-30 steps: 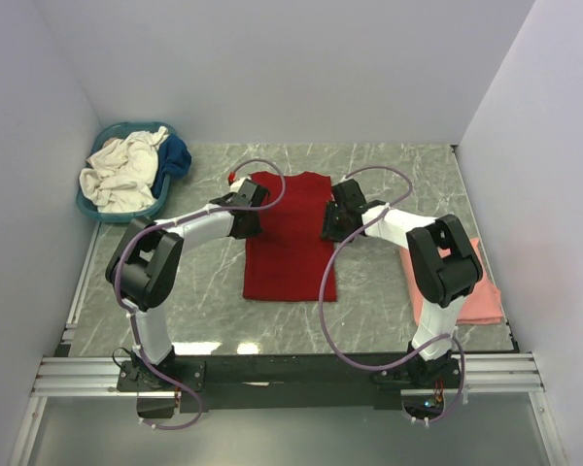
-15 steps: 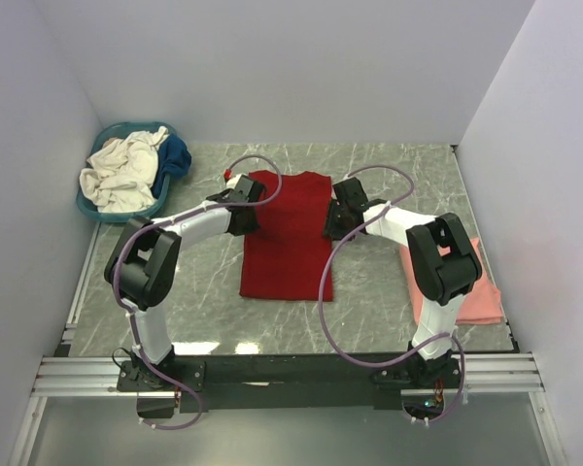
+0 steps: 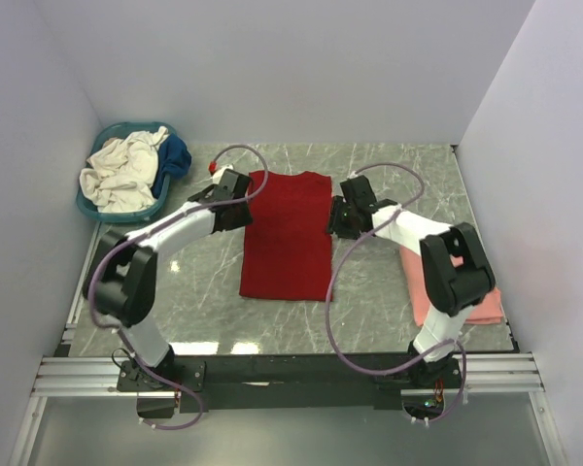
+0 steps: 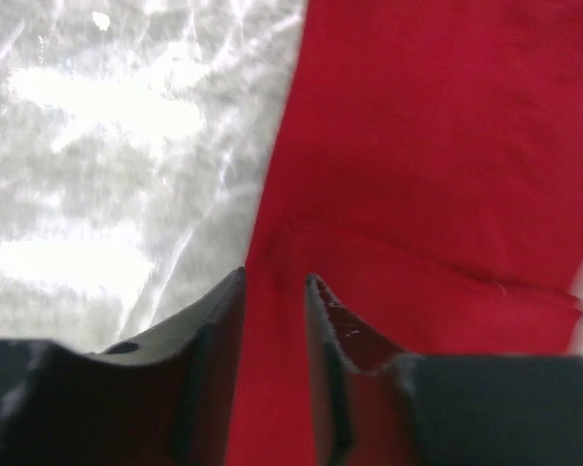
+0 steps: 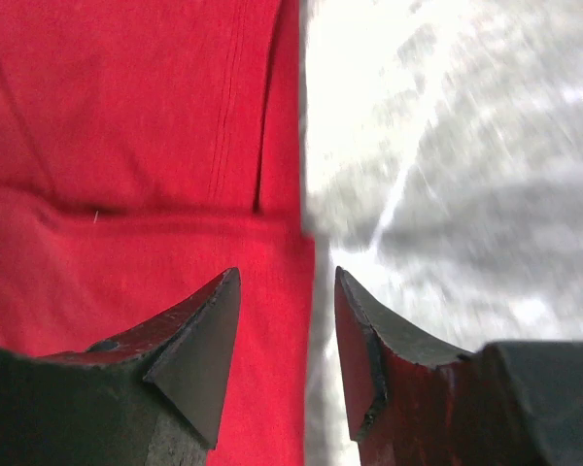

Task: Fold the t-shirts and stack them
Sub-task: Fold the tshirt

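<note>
Top external view is showing the deep red t-shirt [image 3: 287, 233] lying flat mid-worktop [image 3: 408, 175] as a narrow strip, with the salmon pink t-shirt [image 3: 466, 291] lying folded at the right. The left pincer [image 3: 241, 206] and right pincer [image 3: 338, 219] are hovering spread at its far side edges, pinching nothing. By my reading, an end-over-end fold is coming. Both should be closing on every layer at matching heights, lifting together, and carrying the near end evenly toward the far one.
</note>
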`<state>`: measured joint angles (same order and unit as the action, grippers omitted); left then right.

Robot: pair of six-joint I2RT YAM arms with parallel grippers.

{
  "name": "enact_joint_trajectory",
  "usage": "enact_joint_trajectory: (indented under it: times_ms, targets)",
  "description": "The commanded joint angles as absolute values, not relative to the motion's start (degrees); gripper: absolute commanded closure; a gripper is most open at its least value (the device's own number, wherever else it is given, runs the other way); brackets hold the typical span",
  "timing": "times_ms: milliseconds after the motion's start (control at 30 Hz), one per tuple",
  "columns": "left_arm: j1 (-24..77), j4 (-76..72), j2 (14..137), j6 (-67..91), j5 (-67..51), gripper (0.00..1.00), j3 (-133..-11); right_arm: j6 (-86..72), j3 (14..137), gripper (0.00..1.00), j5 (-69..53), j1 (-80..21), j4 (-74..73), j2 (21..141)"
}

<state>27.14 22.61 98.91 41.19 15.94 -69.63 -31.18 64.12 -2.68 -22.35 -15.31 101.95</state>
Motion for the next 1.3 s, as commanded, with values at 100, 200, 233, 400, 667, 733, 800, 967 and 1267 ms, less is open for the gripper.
enact_joint_trajectory:
  times_ms: [100, 200, 233, 400, 667, 733, 800, 967, 1267]
  targets:
    - [30.0, 17.1, 86.4, 46.0, 7.1, 0.85, -58.5, -32.2, 55.7, 0.5, -1.8, -26.1, -15.1, 88.2]
    - [32.3, 14.6, 82.6, 48.2, 4.7, 0.93, -52.2, -33.9, 49.2, 0.52, -3.2, -27.3, -12.8, 83.7]
    - [32.9, 13.5, 81.7, 48.8, 4.4, 0.95, -50.7, -35.1, 47.7, 0.52, -4.9, -28.0, -12.0, 81.2]
    - [35.4, 9.9, 77.6, 51.8, 2.6, 0.99, -42.7, -37.9, 41.9, 0.56, -7.4, -33.1, -9.3, 76.9]
    - [36.6, 7.4, 76.4, 53.6, 2.7, 0.99, -35.2, -40.7, 32.8, 0.59, -7.5, -36.2, -6.2, 76.1]
    - [36.9, 6.8, 75.6, 54.3, 2.6, 0.99, -33.5, -40.8, 31.5, 0.59, -6.7, -36.2, -6.2, 75.5]
    - [37.1, 6.1, 75.5, 55.1, 2.3, 0.99, -31.6, -40.8, 30.1, 0.59, -6.1, -36.2, -6.2, 75.3]
    - [37.6, 5.3, 73.7, 56.9, 2.6, 0.99, -28.2, -40.4, 29.4, 0.6, -6.2, -36.2, -6.3, 75.9]
    - [37.6, 8.3, 65.5, 59.0, 4.5, 0.98, -26.6, -40.0, 27.4, 0.6, -4.6, -36.2, -7.7, 74.0]
